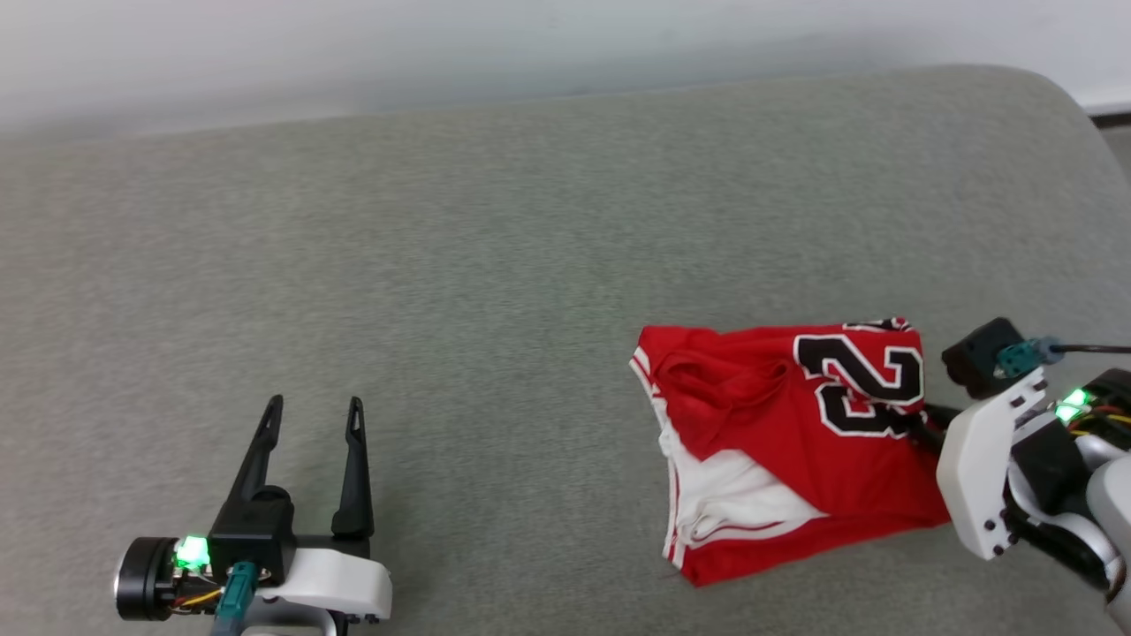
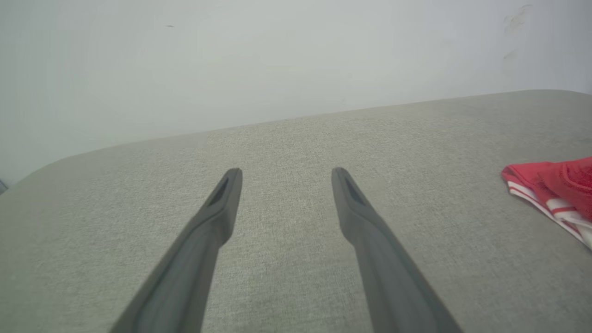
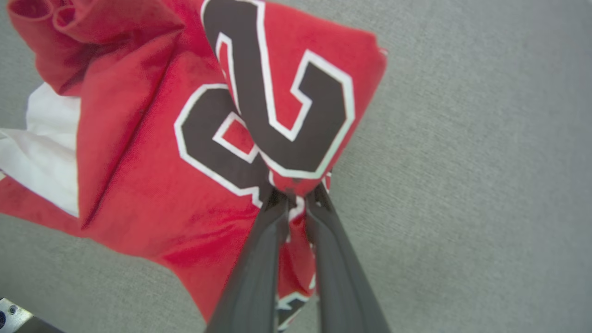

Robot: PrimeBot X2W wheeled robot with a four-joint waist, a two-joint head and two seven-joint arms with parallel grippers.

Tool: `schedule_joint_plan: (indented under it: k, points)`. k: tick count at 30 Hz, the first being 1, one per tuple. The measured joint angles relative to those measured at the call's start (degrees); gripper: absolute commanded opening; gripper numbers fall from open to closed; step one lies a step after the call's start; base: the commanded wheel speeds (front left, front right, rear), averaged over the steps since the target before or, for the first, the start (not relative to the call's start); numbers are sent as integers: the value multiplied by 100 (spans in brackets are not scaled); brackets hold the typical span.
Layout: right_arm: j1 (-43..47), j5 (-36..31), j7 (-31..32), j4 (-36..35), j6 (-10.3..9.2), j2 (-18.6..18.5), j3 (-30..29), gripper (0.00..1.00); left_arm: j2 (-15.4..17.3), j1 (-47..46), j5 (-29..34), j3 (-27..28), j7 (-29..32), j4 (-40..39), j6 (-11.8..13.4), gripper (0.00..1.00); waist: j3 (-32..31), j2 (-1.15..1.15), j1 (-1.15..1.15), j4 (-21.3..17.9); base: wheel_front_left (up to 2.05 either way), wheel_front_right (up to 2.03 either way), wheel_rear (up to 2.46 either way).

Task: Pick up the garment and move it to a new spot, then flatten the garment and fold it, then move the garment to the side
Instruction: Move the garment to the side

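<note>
The garment (image 1: 778, 433) is a red jersey with a white sleeve and a black white-edged number, lying bunched on the grey cushion (image 1: 495, 265) at the right. My right gripper (image 1: 919, 428) reaches in from the right edge, its fingers mostly hidden behind the cloth. In the right wrist view the right gripper (image 3: 296, 196) is shut on a pinch of the garment (image 3: 152, 185) just under the number. My left gripper (image 1: 316, 408) rests at the lower left, open and empty, well apart from the jersey. The left wrist view has the left gripper (image 2: 286, 173) spread wide, with the garment's (image 2: 559, 182) trim at the far right.
The cushion's far edge meets a pale wall (image 1: 442, 53). Its rounded right corner (image 1: 1051, 97) lies beyond the jersey. Bare grey fabric stretches between the left gripper and the jersey.
</note>
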Motion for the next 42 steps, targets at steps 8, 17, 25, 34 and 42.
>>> schedule_joint_plan:
  k: [8,17,25,34,42]
  points:
    - [-245,-134,-219,98,0,-76,-319,0,55,-113,42,111,0,-114,56,100,235,0,0,-473,0,0,0]
    - [-801,-369,-419,471,1,-59,-1096,0,256,-407,52,219,0,-358,33,100,783,0,0,-602,0,0,0]
    - [-1440,-703,-339,971,0,-257,-2206,0,428,-823,81,283,1,-634,5,100,1518,0,0,-513,0,0,0]
    - [-1773,-1212,-166,1480,1,-398,-3440,0,511,-1044,103,281,-1,-1001,34,100,2196,0,0,-381,0,0,0]
    - [-1902,-1611,-156,1825,0,-133,-4114,0,543,-1066,113,269,-8,-1154,88,100,2414,0,0,-315,0,0,0]
